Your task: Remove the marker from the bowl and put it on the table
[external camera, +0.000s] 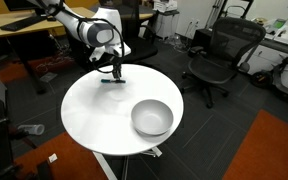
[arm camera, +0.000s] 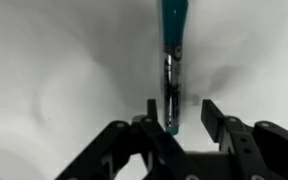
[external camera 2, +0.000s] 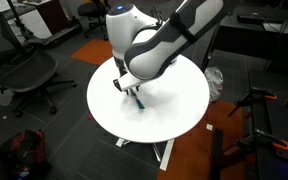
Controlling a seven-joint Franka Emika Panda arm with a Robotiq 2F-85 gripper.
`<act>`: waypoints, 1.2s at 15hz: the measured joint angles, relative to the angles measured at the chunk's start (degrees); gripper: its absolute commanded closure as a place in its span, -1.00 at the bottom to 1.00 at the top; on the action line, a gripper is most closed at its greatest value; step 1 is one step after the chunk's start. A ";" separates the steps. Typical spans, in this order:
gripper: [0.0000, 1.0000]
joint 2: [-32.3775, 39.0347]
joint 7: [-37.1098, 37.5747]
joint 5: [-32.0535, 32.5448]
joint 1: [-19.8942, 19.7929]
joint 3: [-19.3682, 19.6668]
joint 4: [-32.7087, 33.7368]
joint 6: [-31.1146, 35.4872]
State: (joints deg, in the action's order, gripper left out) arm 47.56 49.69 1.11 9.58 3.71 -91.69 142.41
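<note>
The teal-blue marker (external camera: 112, 82) lies flat on the round white table (external camera: 89, 115), in its far half, outside the bowl. The shiny grey bowl (external camera: 152, 117) stands empty at the table's near right. My gripper (external camera: 116, 70) hangs straight over the marker, fingers down and open. In the wrist view the marker (arm camera: 171, 60) runs up from between my fingers (arm camera: 182, 112), close to the left finger and apart from the right one. In an exterior view my gripper (external camera 2: 132, 88) is low over the table (external camera 2: 179, 100), with the marker's tip (external camera 2: 140, 101) showing below it. The bowl is hidden there.
Black office chairs stand beyond the table (external camera: 219, 55) and beside it (external camera 2: 29, 75). Wooden desks (external camera: 24, 30) lie behind the arm. Orange carpet (external camera: 274, 150) is near the table's base.
</note>
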 measured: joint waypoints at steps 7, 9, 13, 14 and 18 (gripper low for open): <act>-1.00 -1.49 -0.64 -0.66 -1.41 0.50 0.78 -1.53; -1.00 -2.64 -2.31 -1.06 -2.37 0.53 0.77 -3.28; -1.00 -5.66 -6.99 -2.01 -4.62 0.56 0.49 -7.42; -1.00 -6.58 -8.25 -2.36 -5.13 0.56 0.26 -8.13; -1.00 -10.64 -11.71 -2.87 -6.47 0.56 -1.40 -8.73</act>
State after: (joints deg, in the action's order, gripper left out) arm 36.92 37.98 -1.76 3.11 4.28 -93.09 133.68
